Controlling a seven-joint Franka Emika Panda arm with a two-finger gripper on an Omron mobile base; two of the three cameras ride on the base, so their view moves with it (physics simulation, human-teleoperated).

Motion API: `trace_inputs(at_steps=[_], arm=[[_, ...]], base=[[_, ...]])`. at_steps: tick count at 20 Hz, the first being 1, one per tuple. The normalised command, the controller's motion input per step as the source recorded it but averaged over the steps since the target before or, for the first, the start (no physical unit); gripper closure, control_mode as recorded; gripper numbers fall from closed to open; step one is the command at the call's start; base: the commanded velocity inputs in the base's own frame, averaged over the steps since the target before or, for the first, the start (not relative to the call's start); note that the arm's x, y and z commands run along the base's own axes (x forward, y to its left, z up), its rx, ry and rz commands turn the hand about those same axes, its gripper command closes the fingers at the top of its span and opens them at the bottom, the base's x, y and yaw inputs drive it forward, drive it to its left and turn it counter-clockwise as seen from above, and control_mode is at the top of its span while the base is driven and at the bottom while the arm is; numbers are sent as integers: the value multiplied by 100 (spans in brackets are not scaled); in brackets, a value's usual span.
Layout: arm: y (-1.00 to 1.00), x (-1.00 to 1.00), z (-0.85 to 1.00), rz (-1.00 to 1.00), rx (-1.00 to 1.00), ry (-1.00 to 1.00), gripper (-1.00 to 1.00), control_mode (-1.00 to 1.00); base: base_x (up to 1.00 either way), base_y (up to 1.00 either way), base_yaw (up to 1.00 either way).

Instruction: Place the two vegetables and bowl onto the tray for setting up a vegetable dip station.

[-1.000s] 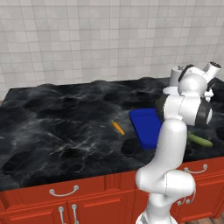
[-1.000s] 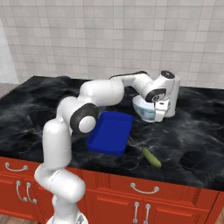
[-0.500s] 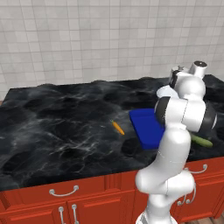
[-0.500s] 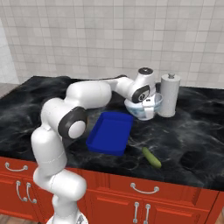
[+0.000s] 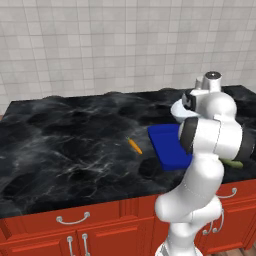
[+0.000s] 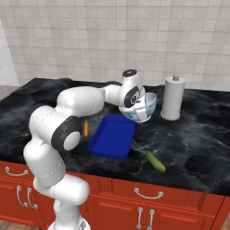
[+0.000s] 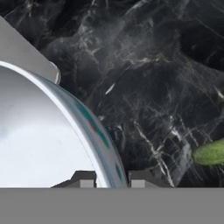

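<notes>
The gripper [image 7: 106,178] is grasping the bowl [image 6: 140,107] by its rim: in the hand view the two dark fingertips [image 7: 84,178] are sitting on either side of the bowl's thin wall, one inside and one outside. The bowl is hanging tilted in the air above the black marble desk [image 6: 197,134], just past the far end of the blue tray [image 6: 112,137] and not touching it. Its white inside is showing in the hand view, with the faint blue-green pattern running along the outer wall.

The tray is lying flat on the desk near the front edge, with nothing on it. In the left base view the robot's arm is covering the right part of the tray [image 5: 167,145].

The carrot [image 5: 134,145] is lying on the desk just left of the tray, apart from it; in the right base view a short piece of the carrot [image 6: 86,128] is peeking out from behind the arm. The cucumber [image 6: 155,161] is lying on the desk to the right of the tray, close to the front edge, angled away from it. One end of the cucumber [image 7: 210,152] is also showing at the right edge of the hand view.

A tall white roll [image 6: 173,97] is standing upright on the desk to the right of the bowl, near the tiled wall.
</notes>
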Motion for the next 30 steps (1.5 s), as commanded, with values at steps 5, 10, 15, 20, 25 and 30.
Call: trace_inputs(at_steps=[5,10,15,20,25,30], arm=[[29,-6,18,0,0,0,100,-100],[28,-3,14,0,2,0,100,-100],[28,0,11,0,4,2,100,-100],[27,-1,2,0,9,5,100,-100],[21,-3,-1,0,13,3,100,-100],[16,0,-13,0,14,2,100,-100]], base=[[0,0,0],[0,0,0],[0,0,0],[0,0,0],[0,0,0],[0,0,0]])
